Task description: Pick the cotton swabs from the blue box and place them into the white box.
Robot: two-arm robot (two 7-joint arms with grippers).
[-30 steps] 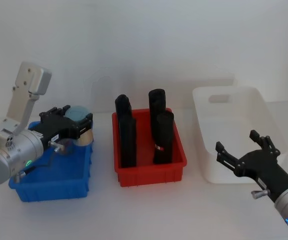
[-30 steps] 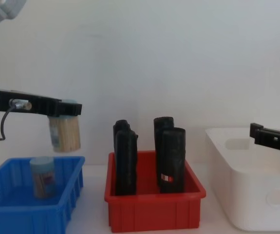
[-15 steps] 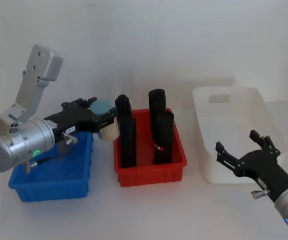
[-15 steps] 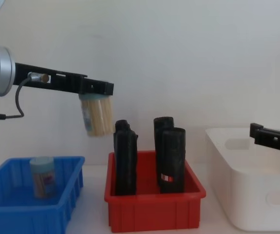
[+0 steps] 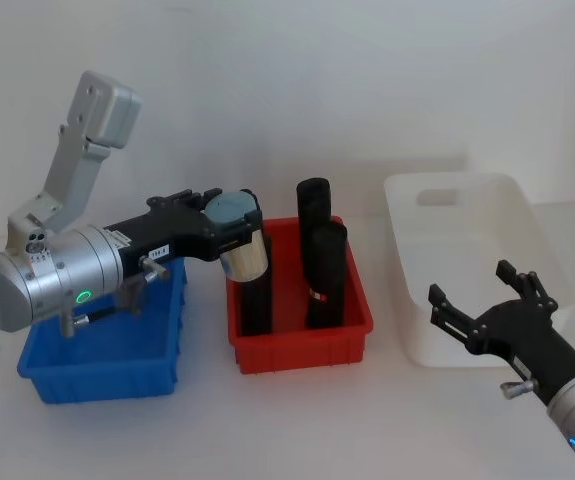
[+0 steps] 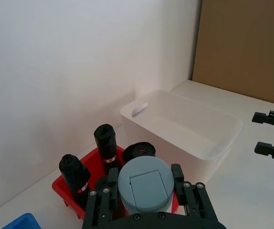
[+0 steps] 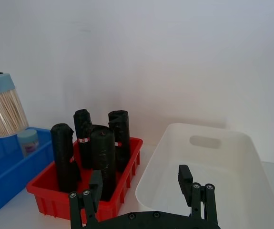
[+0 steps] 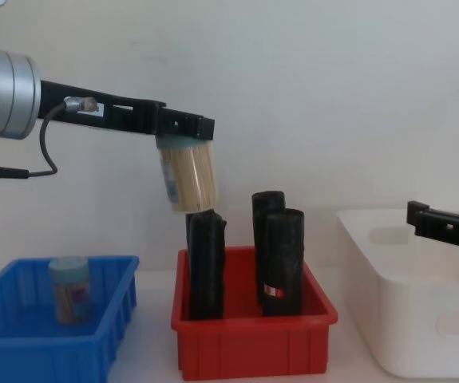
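My left gripper [image 5: 235, 228] is shut on a jar of cotton swabs [image 5: 241, 248], holding it by its pale blue lid in the air above the left side of the red bin; the same jar [image 8: 187, 177] hangs slightly tilted in the chest view, and its lid [image 6: 144, 185] sits between the fingers in the left wrist view. A second jar of cotton swabs [image 8: 70, 289] stands upright in the blue box [image 8: 49, 345]. The white box [image 5: 467, 270] stands at the right. My right gripper [image 5: 487, 305] is open, low in front of the white box.
A red bin [image 5: 297, 335] with several tall black rolls [image 5: 325, 275] stands between the blue box [image 5: 102, 360] and the white box. A white wall runs behind the table. In the left wrist view a brown panel [image 6: 244, 45] stands past the white box.
My left gripper has carried the jar to the right and higher, from over the blue box to above the red bin's left side. The right arm has not moved.
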